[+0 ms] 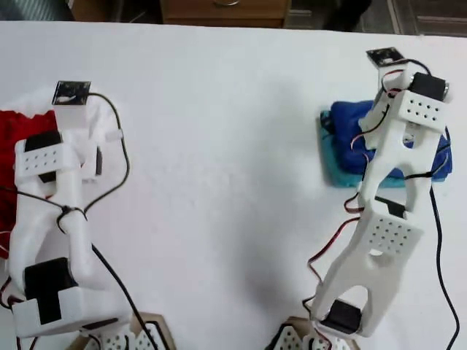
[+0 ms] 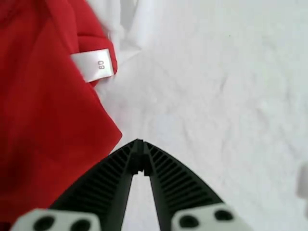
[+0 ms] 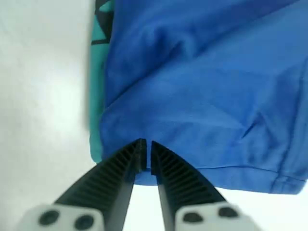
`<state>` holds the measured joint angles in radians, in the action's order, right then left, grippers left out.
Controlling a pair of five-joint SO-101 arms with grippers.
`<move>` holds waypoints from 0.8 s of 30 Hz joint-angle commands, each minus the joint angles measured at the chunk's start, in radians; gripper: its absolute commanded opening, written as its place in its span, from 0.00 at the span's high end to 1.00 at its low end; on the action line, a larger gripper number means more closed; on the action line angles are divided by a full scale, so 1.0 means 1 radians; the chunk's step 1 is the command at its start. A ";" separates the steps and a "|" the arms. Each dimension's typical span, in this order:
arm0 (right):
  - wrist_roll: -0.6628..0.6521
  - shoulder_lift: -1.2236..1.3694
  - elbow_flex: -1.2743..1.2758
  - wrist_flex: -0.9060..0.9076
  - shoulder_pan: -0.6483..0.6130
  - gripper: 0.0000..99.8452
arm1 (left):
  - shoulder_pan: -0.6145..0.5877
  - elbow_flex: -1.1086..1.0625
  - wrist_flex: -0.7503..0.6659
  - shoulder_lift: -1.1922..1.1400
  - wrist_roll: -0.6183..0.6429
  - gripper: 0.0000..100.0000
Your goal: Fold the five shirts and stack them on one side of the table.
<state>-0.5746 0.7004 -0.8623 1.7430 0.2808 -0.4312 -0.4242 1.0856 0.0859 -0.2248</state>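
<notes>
Your left gripper is clenched on nothing, tips just beside the red shirt at the table's left edge, and your right gripper is likewise pinched empty over the hem of the blue shirt, which lies on the teal shirt.

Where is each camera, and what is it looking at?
High view: sits above the table, looking down; left arm and right arm show.
Left wrist view: on the left arm, looking down past the left gripper at the red shirt.
Right wrist view: on the right arm, looking down past the right gripper at the blue shirt.
Shared: red shirt and blue shirt also show in the high view.
</notes>
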 commanded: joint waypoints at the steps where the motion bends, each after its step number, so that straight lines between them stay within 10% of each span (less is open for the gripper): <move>1: 0.006 -0.082 0.011 -0.027 -0.012 0.98 | -0.009 0.005 -0.014 0.046 -0.005 0.97; 11: -0.077 -0.094 0.328 -0.259 0.073 0.98 | -0.011 0.004 -0.009 0.046 -0.005 0.97; 24: -0.147 -0.367 0.344 -0.136 0.065 0.98 | -0.005 0.005 -0.015 0.046 -0.005 0.97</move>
<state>-0.7204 0.4687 -0.5125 1.5789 0.3913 -0.4342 -0.4242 1.0840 0.0859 -0.2248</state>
